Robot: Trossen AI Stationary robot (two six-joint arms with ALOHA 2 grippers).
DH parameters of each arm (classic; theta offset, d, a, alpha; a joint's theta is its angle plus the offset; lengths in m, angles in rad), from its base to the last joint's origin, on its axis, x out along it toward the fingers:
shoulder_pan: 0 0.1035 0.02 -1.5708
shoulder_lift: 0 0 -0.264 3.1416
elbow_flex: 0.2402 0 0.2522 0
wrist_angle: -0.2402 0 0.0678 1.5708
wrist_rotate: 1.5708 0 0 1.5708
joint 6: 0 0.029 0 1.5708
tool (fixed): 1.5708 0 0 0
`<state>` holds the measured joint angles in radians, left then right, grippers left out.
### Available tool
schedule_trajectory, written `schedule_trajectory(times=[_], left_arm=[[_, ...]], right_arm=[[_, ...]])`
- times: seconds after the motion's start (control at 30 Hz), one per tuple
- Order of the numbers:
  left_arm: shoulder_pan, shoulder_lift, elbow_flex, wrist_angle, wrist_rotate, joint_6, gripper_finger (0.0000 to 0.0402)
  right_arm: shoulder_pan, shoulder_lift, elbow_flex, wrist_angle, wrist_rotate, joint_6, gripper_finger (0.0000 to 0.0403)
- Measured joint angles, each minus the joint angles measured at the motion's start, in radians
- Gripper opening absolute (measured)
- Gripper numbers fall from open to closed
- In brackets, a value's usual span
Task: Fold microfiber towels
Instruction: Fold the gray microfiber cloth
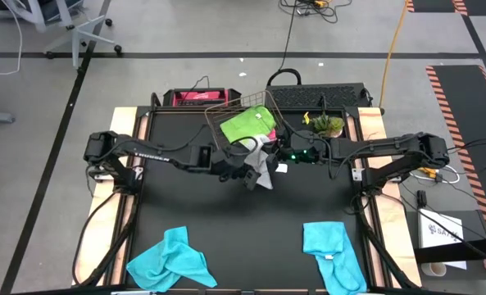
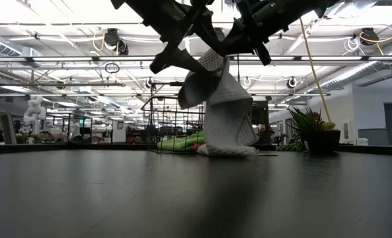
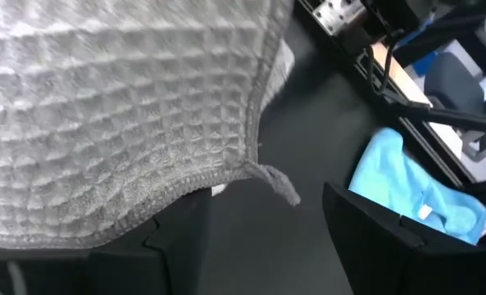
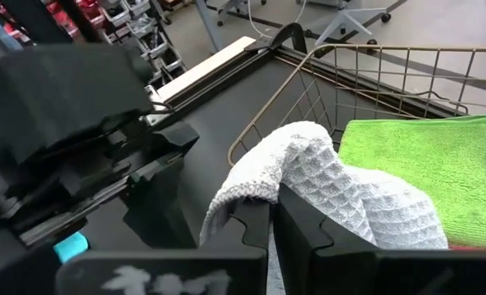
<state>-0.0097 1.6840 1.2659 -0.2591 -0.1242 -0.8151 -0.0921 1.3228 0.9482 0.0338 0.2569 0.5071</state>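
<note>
Left blue towel: a turquoise blue soft microfiber towel [image 1: 170,260] lies crumpled at the near left of the black table top [image 1: 243,221].
Left gripper: the left gripper [image 1: 244,171] is in the middle of the table, just beside the grey towel. Its two dark fingers [image 3: 365,225] are partly open. The grey cloth hangs in front of them, and it cannot be told if it touches them.
Grey towel: the light grey waffle microfiber towel [image 2: 223,109] hangs between the two grippers. Its top is lifted up and its bottom rests bunched on the table.
Basket: the copper wire basket [image 1: 230,111] stands at the far middle of the table, just behind the grey towel.
Green towel: the lime green flat microfiber towel [image 1: 247,123] lies on top in the basket. A bit of pink [image 1: 272,133] shows at its edge.
Right gripper: the right gripper [image 4: 272,220] is just to the right of the grey towel. Its fingers are pressed together and pinch a fold of the grey towel.
Plant: a small green plant in a pot [image 1: 326,124] stands at the far right.
Right blue towel: a second turquoise blue microfiber towel [image 1: 331,252] lies at the near right of the table.
</note>
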Motion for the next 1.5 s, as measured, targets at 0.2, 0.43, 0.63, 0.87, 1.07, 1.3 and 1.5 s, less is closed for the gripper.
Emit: schedule_trajectory(times=[0.2,0.43,0.63,0.87,1.07,1.3,1.5], left_arm=[[0.026,0.0,0.0,-0.002,0.012,-0.035,0.0237],[0.028,0.007,0.0,-0.004,0.003,-0.029,0.0237],[0.027,0.034,-0.001,-0.025,0.014,-0.046,0.0237],[0.027,0.03,0.0,0.006,0.019,-0.045,0.0237],[0.027,0.023,0.0,-0.009,0.019,-0.041,0.0237],[0.025,0.03,-0.001,-0.009,0.036,-0.052,0.0207],[0.011,0.03,-0.001,-0.011,0.073,-0.019,0.0058]], right_arm=[[0.0,0.0,0.0,0.0,0.0,-0.008,0.0],[0.0,0.0,0.0,0.026,0.002,-0.016,0.0],[0.0,-0.001,0.0,0.117,-0.008,-0.023,0.0],[0.01,0.0,0.0,0.02,-0.051,0.004,0.0],[0.01,0.0,0.0,0.013,-0.051,0.016,0.0],[0.01,-0.001,0.0,0.022,-0.051,0.006,0.0],[0.01,-0.001,0.0,0.021,-0.051,0.004,0.0]])
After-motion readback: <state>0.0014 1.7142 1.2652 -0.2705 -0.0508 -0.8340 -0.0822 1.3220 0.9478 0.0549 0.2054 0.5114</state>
